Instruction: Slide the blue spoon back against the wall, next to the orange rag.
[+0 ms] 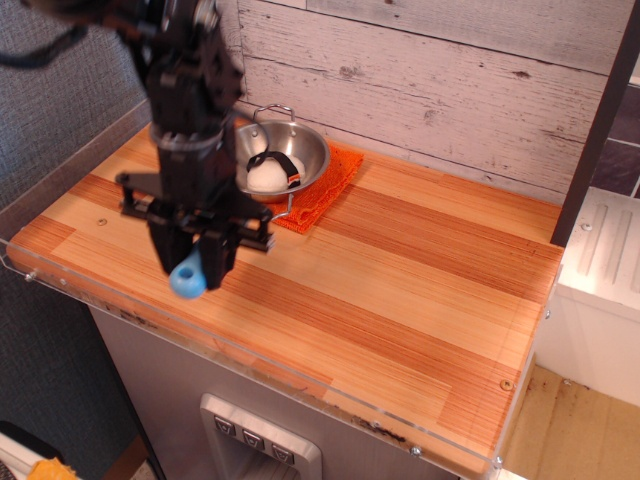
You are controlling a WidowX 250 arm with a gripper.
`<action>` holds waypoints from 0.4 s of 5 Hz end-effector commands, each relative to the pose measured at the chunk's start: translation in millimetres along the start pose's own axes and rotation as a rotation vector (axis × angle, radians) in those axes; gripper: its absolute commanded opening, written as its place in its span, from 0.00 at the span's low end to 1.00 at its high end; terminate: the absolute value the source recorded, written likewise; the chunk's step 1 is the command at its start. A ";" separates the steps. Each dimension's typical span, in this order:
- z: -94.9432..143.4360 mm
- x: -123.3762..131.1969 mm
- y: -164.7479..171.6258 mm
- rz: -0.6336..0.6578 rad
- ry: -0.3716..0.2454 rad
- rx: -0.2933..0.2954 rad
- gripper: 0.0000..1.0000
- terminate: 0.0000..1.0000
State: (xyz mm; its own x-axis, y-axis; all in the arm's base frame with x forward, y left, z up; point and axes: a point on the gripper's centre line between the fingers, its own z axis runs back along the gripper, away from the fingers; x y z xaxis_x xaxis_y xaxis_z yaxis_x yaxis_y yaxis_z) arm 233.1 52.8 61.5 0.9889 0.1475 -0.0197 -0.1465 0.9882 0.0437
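We see our tool (196,262) pinching the blue spoon (189,276) near the front left of the worktop (400,290). Only the chunky handle end pokes out below. We think the spoon is light, hard and a bit slippery, so the fat handle is the best place to hold. The orange rag (322,188) by the wall (420,90) is well apart from it.

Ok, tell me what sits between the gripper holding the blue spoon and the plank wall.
In the single camera view, the steel bowl on the orange rag lies between the gripper, shut on the blue spoon, and the wall.
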 end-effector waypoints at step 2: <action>36.2 91.3 -89.8 -0.135 -0.113 -0.102 0.00 0.00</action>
State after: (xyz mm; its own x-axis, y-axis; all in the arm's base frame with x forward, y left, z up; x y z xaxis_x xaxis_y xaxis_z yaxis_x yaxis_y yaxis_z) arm 334.9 -25.9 73.6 0.9989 0.0123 0.0449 -0.0100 0.9986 -0.0525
